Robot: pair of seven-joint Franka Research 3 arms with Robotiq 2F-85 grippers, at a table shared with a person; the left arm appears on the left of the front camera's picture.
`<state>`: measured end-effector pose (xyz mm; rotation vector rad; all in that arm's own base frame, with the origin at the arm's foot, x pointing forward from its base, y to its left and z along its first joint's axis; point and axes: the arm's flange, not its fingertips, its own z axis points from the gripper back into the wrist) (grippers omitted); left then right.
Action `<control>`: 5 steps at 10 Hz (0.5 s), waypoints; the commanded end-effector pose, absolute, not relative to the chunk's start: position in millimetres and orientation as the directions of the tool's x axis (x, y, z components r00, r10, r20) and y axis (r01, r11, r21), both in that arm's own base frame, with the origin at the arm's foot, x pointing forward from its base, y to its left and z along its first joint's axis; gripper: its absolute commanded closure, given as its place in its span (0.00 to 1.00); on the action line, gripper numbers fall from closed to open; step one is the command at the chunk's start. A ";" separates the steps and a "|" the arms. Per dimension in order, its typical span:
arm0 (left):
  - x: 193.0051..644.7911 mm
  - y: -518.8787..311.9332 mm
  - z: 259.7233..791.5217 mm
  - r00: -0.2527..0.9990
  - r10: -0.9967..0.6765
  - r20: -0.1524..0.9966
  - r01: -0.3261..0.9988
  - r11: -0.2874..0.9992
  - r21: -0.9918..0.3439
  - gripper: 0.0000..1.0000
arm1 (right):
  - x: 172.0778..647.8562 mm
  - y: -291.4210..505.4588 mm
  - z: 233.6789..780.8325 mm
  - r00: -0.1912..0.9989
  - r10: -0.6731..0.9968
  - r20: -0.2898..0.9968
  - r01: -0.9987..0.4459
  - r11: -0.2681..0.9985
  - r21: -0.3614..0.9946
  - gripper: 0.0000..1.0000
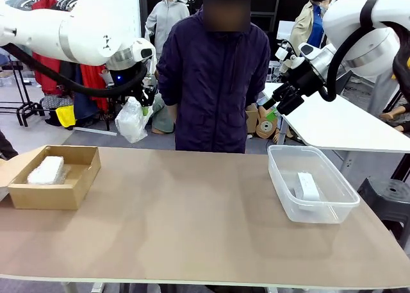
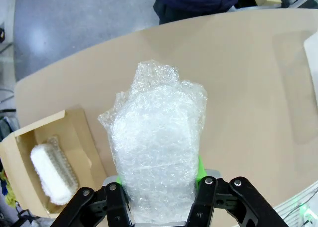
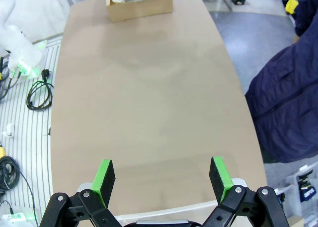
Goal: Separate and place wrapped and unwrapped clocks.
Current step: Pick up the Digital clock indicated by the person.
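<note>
**Desk:** What does the left gripper (image 2: 159,194) have?

**Photographer:** A bubble-wrapped clock (image 2: 156,152), clamped between its two fingers. From the wrist camera the bundle rises straight out of the jaws; from the front it hangs below the gripper (image 1: 142,102), in the air above the table's far left edge and clear of the surface.

**Desk:** And the other clocks?

**Photographer:** A second wrapped clock (image 1: 46,169) lies flat in the cardboard box (image 1: 77,189) at the left end of the table (image 1: 186,222). The unwrapped clock (image 1: 307,186), a smooth white block, sits in the clear plastic tub (image 1: 288,200) at the right end.

**Desk:** The right gripper?

**Photographer:** The right gripper (image 3: 161,180) is raised above the far right corner, jaws spread wide, nothing between the green pads (image 3: 104,176).

**Desk:** Room to move?

**Photographer:** The brown tabletop between box and tub is bare. A person in a dark jacket (image 1: 213,75) stands against the far edge, midway between the two arms. The box sits near the left edge, the tub near the right.
</note>
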<state>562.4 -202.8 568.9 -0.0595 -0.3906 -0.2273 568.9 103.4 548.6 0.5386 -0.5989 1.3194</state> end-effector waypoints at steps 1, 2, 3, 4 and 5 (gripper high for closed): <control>555.1 -205.8 579.5 0.888 -0.200 0.415 0.209 0.978 0.023 1.00 | 568.6 103.6 549.2 0.143 0.722 0.678 -0.985 0.171 0.025 0.00; 554.9 -203.1 579.5 0.875 -0.210 0.436 0.222 0.975 0.023 1.00 | 568.6 103.6 549.2 0.143 0.722 0.678 -0.985 0.171 0.025 0.00; 560.0 -205.9 575.0 0.892 -0.218 0.395 0.238 0.971 -0.002 1.00 | 568.6 103.6 549.2 0.143 0.722 0.678 -0.985 0.171 0.025 0.00; 560.0 -205.9 575.0 0.892 -0.218 0.395 0.238 0.971 -0.002 1.00 | 568.6 103.6 549.2 0.143 0.722 0.678 -0.985 0.171 0.025 0.00; 560.0 -205.9 575.0 0.892 -0.218 0.395 0.238 0.971 -0.002 1.00 | 568.6 103.6 549.2 0.143 0.722 0.678 -0.985 0.171 0.025 0.00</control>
